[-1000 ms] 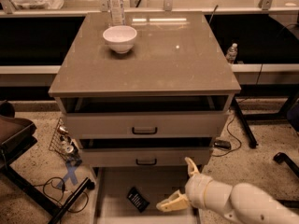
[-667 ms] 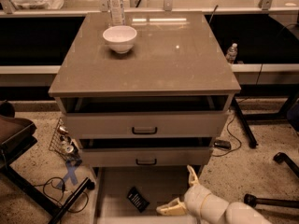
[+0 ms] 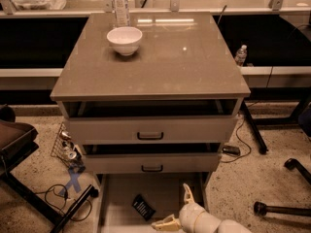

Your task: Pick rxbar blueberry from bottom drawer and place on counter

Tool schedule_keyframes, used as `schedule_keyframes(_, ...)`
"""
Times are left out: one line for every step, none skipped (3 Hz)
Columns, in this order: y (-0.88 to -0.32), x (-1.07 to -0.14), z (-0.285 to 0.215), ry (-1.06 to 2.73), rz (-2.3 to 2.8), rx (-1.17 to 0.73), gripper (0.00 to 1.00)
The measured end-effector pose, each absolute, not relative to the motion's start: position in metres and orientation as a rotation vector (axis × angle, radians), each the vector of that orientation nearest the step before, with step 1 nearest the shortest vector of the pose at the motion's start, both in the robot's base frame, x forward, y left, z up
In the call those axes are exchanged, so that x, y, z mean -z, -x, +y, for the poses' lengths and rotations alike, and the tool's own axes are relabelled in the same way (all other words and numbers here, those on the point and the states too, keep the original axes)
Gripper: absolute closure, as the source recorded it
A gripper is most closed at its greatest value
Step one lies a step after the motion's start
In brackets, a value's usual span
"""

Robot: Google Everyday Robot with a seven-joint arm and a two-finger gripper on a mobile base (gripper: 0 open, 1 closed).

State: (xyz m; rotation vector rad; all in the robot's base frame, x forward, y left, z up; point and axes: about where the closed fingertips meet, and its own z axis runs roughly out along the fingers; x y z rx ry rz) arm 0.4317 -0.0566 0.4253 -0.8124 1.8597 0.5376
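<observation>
We see the jaws spread apart and empty. Our gripper [image 3: 176,208] hangs over the bottom drawer [image 3: 121,193], just right of the snack bar [image 3: 143,208] lying on its floor. Grasping, lifting and placing all remain. The tabletop [image 3: 194,67] carries a white bowl [image 3: 125,39].

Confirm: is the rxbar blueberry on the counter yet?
No, the rxbar blueberry lies on the floor of the bottom drawer, beside the open gripper and apart from it.

You get one view: high, mid-range, facing counter [image 3: 160,57] front, tilted down; gripper [image 3: 171,207] spread at bottom edge.
</observation>
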Motion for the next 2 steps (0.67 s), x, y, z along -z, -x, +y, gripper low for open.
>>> schedule_keyframes(-0.452,-0.363,-0.027,0.86,1.89,-0.462,0.0)
schedule_keyframes(-0.474,-0.313,-0.007,0.871,1.911,-0.443,0.0)
